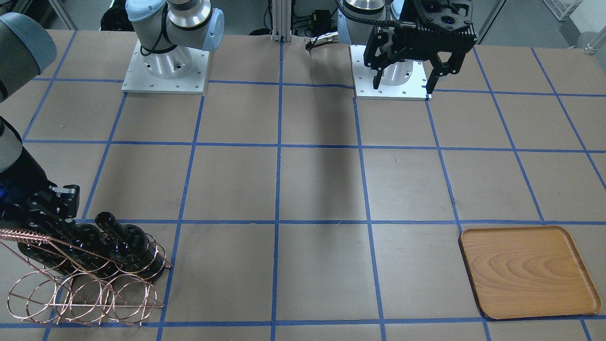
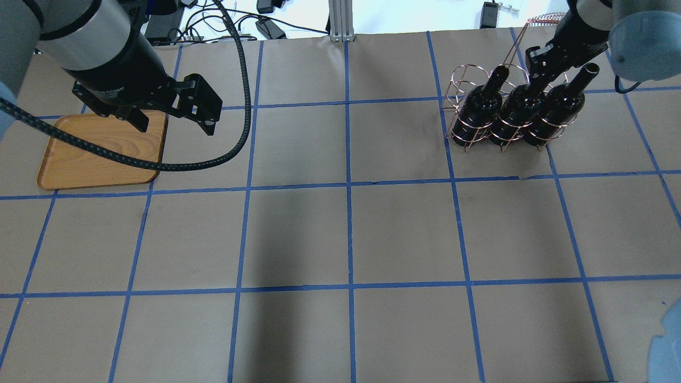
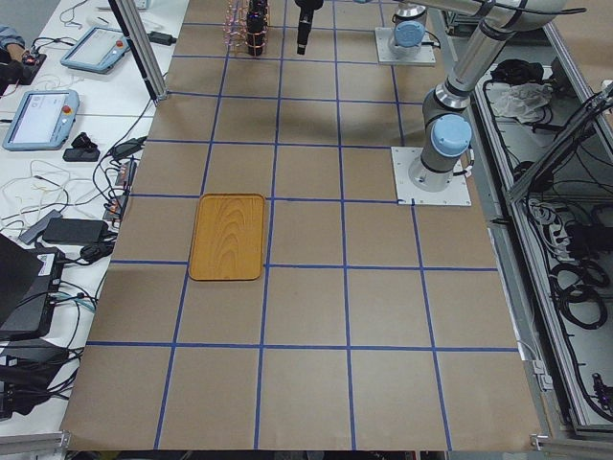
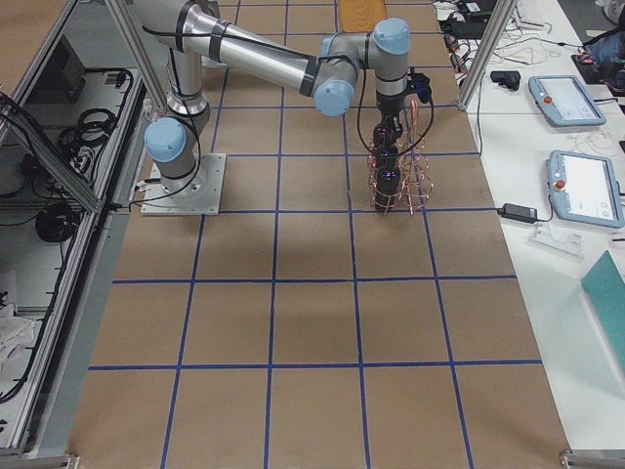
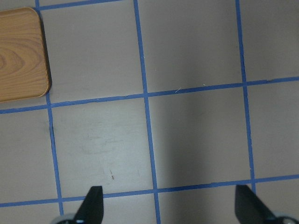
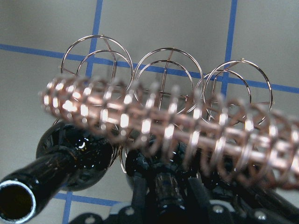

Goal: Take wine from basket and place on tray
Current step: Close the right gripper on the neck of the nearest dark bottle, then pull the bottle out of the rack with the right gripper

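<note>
Three near-black wine bottles stand in the front row of the copper wire basket [image 2: 462,74] at the far right of the overhead view. My right gripper [image 2: 540,72] comes down beside the basket's twisted handle [image 6: 163,126] and is shut around the neck of the middle bottle [image 2: 518,114]. In the right wrist view that neck [image 6: 163,182] sits between the dark fingers. The bottle still stands in its loop. The tan wooden tray [image 2: 96,159] lies empty at the far left. My left gripper [image 2: 175,127] hangs open and empty well to the right of the tray.
The outer bottles [image 2: 481,106] [image 2: 556,111] stand close on either side of the gripped one. The basket's back row of loops [image 1: 85,293] holds nothing. Brown paper with blue tape lines covers the table. The arm bases [image 1: 165,71] stand on the robot's side.
</note>
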`<control>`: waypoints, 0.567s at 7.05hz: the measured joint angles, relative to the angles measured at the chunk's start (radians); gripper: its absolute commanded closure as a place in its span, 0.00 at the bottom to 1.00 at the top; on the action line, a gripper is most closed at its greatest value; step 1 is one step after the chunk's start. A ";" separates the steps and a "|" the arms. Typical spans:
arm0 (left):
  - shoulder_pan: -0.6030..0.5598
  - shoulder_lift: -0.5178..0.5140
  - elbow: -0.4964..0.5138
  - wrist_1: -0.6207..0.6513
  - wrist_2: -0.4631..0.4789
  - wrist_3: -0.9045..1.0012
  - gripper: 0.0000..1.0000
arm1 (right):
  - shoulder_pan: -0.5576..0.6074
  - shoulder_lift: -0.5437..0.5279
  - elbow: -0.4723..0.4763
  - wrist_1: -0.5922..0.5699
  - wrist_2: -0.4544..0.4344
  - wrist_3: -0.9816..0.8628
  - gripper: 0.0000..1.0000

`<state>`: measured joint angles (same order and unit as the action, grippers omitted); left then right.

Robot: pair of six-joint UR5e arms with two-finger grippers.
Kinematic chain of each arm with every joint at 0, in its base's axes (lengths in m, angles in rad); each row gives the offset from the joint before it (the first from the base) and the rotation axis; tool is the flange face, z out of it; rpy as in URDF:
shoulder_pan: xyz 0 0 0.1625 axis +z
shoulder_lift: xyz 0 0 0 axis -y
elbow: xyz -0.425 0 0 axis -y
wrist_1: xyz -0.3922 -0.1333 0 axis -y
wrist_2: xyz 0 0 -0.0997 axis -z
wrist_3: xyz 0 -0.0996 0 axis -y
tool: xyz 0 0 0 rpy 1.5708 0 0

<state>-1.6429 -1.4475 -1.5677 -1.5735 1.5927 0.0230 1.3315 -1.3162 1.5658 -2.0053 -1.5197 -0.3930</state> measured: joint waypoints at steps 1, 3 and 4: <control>0.000 0.000 0.000 0.000 0.000 0.000 0.00 | 0.001 -0.002 -0.001 0.007 -0.005 -0.004 1.00; 0.000 0.000 0.000 0.000 0.001 0.000 0.00 | 0.002 -0.006 -0.036 0.042 -0.009 -0.008 1.00; 0.000 0.000 0.000 0.000 0.002 0.000 0.00 | 0.004 -0.008 -0.082 0.093 -0.009 -0.009 1.00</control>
<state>-1.6429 -1.4475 -1.5677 -1.5735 1.5943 0.0230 1.3352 -1.3238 1.4836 -1.9128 -1.5291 -0.4017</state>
